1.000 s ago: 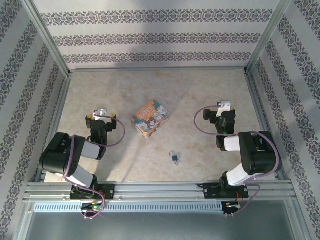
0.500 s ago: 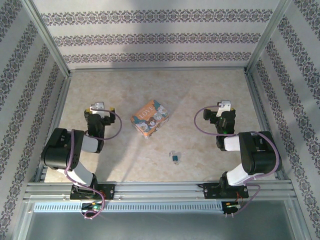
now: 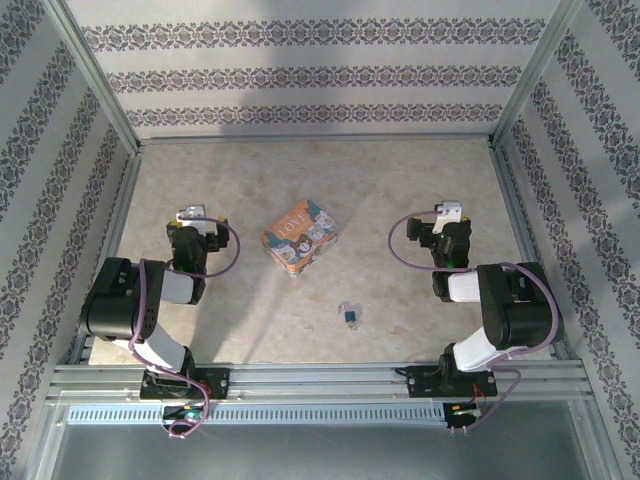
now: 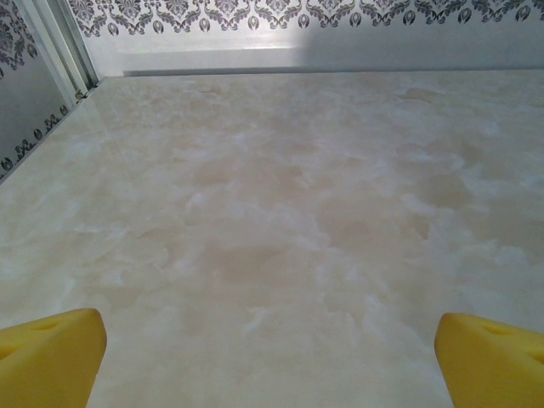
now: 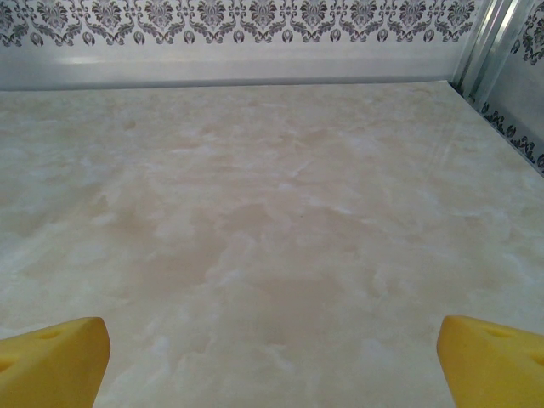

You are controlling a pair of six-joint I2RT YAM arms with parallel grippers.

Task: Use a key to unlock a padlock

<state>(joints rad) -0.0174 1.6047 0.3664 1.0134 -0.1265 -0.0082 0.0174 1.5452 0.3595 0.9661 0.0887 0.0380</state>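
Note:
The padlock, a tiny dark-blue body with a silvery bit at its upper left, lies on the marble floor between the arms, nearer the front rail. The key is too small to pick out. My left gripper stands open at the left, well away from the padlock, its yellow fingertips spread wide over bare floor in the left wrist view, with the left gripper holding nothing. My right gripper is open at the right, its yellow fingertips equally wide apart, and the right gripper is empty too.
An orange-sided "LOVE" bear-print box sits mid-floor, behind and left of the padlock. Patterned walls with metal frame posts enclose three sides. A metal rail runs along the front by the arm bases.
My left arm has shifted its gripper slightly farther from the rail. The right arm, the padlock and the box have stayed put.

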